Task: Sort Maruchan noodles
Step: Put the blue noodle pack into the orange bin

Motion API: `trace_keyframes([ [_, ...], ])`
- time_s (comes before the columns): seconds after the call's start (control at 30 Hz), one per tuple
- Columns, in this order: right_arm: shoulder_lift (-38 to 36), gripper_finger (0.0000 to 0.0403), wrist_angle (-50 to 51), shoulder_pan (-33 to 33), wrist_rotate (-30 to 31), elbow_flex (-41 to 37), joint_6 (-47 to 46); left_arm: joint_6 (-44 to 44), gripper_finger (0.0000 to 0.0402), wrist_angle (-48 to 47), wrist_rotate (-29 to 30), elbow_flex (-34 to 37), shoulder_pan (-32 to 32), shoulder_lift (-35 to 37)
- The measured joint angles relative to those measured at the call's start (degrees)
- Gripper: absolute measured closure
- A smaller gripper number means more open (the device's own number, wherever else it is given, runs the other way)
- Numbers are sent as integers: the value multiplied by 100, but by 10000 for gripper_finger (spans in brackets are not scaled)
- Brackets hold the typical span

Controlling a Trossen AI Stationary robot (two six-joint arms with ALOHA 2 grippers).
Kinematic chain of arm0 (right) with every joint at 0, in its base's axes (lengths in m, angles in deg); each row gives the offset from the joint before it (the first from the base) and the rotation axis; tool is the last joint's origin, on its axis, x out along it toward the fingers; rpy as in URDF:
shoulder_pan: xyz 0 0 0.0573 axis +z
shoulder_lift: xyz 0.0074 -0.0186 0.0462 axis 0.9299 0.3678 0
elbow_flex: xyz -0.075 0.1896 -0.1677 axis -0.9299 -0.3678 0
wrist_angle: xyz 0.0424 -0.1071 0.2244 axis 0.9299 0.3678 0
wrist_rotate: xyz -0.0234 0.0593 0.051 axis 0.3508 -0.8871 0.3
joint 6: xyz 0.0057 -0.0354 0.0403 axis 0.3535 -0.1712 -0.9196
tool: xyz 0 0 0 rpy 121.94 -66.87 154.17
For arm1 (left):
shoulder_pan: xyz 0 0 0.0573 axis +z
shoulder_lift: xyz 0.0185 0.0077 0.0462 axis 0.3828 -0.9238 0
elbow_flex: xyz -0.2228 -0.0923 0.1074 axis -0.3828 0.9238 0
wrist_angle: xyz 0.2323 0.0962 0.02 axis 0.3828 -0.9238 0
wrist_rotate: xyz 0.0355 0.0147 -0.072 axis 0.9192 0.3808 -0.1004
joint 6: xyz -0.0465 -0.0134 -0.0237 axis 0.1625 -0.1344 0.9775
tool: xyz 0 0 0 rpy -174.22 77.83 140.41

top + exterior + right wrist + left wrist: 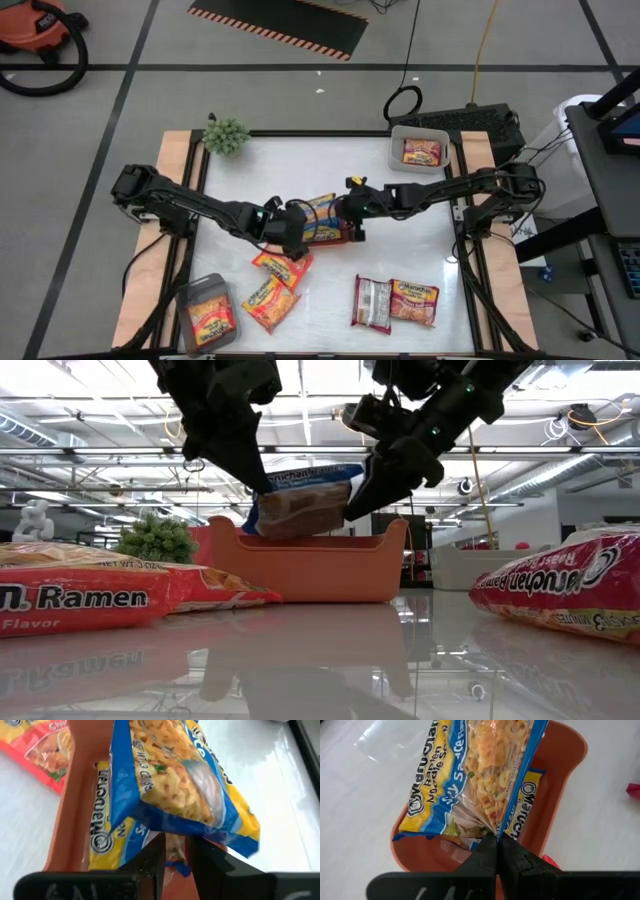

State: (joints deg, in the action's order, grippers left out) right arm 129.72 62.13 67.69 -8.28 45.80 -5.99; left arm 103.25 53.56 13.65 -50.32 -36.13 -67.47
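Blue-yellow pkt (470, 780) held above red tray (560, 785) at desk (420, 240) ctr | L gripper (497, 842) clamped shut on one edge | R gripper (175, 845) nipping opp edge, slightly parted | long axis spanning both grippers; 2nd blue pkt (527, 800) in tray beneath

Blue-yellow packet (322, 212) hangs tilted above the orange tray (335, 238), pinched at both ends. Another blue-yellow packet (527, 800) lies inside; orange ones (270, 290) sit scattered nearby.
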Motion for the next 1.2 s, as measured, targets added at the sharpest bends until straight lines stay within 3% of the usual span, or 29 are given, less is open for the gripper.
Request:
trace_keyframes([
  [0.27,-6,326,454,-9,-430,2,79,-103,398,-3,-231,0,-2,-4],
  [0.77,-6,326,435,-20,-439,2,22,-231,398,124,-512,0,9,-246],
  [0.93,-6,326,443,-20,-443,2,22,-217,396,153,-856,2,-2,-247],
  [1.2,-5,326,432,-20,-746,2,19,-109,312,155,-951,2,-18,-247],
])
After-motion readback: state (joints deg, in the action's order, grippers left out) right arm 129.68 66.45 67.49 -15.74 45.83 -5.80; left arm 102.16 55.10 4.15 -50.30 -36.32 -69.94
